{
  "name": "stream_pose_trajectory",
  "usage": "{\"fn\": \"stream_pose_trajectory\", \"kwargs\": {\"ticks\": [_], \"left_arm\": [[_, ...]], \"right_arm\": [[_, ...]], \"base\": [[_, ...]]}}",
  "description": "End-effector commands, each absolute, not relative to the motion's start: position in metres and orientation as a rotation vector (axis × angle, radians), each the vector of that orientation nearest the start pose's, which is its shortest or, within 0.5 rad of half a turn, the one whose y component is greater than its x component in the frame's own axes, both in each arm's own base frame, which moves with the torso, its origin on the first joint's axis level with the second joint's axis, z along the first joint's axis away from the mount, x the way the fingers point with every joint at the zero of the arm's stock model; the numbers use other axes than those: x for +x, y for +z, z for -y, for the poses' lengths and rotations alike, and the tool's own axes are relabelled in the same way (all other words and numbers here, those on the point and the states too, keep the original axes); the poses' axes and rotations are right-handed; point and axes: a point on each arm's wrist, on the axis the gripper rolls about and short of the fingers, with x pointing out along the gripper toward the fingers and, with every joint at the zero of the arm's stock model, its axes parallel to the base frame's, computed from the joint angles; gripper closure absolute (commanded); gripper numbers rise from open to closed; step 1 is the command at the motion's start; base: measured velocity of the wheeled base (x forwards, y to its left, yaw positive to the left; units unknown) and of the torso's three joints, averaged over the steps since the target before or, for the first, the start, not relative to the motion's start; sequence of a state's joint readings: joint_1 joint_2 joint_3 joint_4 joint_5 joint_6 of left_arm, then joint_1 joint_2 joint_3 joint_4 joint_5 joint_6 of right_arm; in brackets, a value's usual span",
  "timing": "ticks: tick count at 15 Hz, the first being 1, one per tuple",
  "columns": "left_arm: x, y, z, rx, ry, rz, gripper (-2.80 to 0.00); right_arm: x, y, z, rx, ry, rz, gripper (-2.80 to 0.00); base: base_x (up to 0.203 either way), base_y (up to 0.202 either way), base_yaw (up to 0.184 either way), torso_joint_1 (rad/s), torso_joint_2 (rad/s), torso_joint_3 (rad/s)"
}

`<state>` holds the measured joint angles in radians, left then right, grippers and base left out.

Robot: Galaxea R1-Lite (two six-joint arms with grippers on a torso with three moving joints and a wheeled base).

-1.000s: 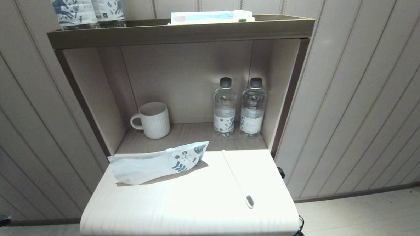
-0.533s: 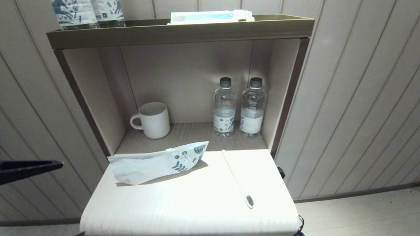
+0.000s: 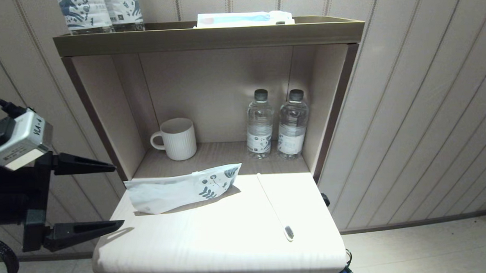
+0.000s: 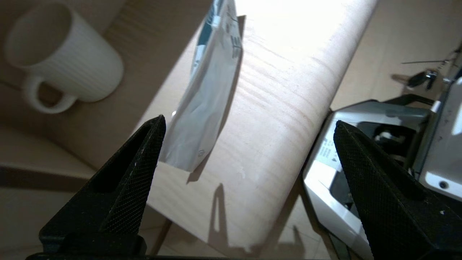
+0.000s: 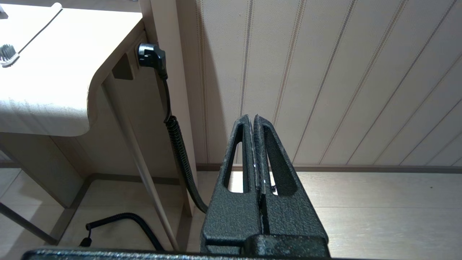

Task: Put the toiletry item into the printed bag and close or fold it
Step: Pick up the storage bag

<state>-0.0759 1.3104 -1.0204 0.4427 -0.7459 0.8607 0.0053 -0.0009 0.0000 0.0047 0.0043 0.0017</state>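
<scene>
Frosted printed bag [image 3: 182,188] lies beside the wide-spread left gripper [image 3: 118,196]

Table [image 3: 214,240] carries printed bag [image 3: 179,190], toiletry item [image 3: 275,209].

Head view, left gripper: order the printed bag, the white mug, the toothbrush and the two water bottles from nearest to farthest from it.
From the left gripper, open at the table's left edge:
1. Printed bag, lying just right of the gripper.
2. White mug, back in the shelf's left corner.
3. Toothbrush, on the table's right side.
4. Water bottles, back right in the shelf.
</scene>
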Motion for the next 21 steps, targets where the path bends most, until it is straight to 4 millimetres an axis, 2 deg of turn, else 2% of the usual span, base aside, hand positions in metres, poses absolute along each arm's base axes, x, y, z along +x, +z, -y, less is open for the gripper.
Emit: {"fn": "stream_pose_trajectory", "kwargs": {"ticks": [1, 6, 13, 17, 21], "left_arm": [[0.21, 0.224, 0.025, 0.514, -1.077, -0.393, -2.8], [0.238, 0.203, 0.014, 0.516, -1.093, -0.419, -2.8], [0.272, 0.189, 0.004, 0.504, -1.06, -0.43, -2.8], [0.284, 0.179, 0.005, 0.493, -1.083, -0.44, -2.8], [0.289, 0.18, 0.007, 0.497, -1.091, -0.43, -2.8]], "right_arm": [[-0.023, 0.075, 0.0, 0.002, 0.011, -0.005, 0.0], [-0.023, 0.075, 0.0, 0.002, 0.011, -0.005, 0.0], [-0.023, 0.075, 0.0, 0.002, 0.012, -0.005, 0.0], [-0.023, 0.075, 0.0, 0.002, 0.011, -0.005, 0.0], [-0.023, 0.075, 0.0, 0.002, 0.011, -0.005, 0.0]], "base": [[0.0, 0.0, 0.0, 0.0, 0.0, 0.0], [0.0, 0.0, 0.0, 0.0, 0.0, 0.0], [0.0, 0.0, 0.0, 0.0, 0.0, 0.0], [0.0, 0.0, 0.0, 0.0, 0.0, 0.0], [0.0, 0.0, 0.0, 0.0, 0.0, 0.0]]}}
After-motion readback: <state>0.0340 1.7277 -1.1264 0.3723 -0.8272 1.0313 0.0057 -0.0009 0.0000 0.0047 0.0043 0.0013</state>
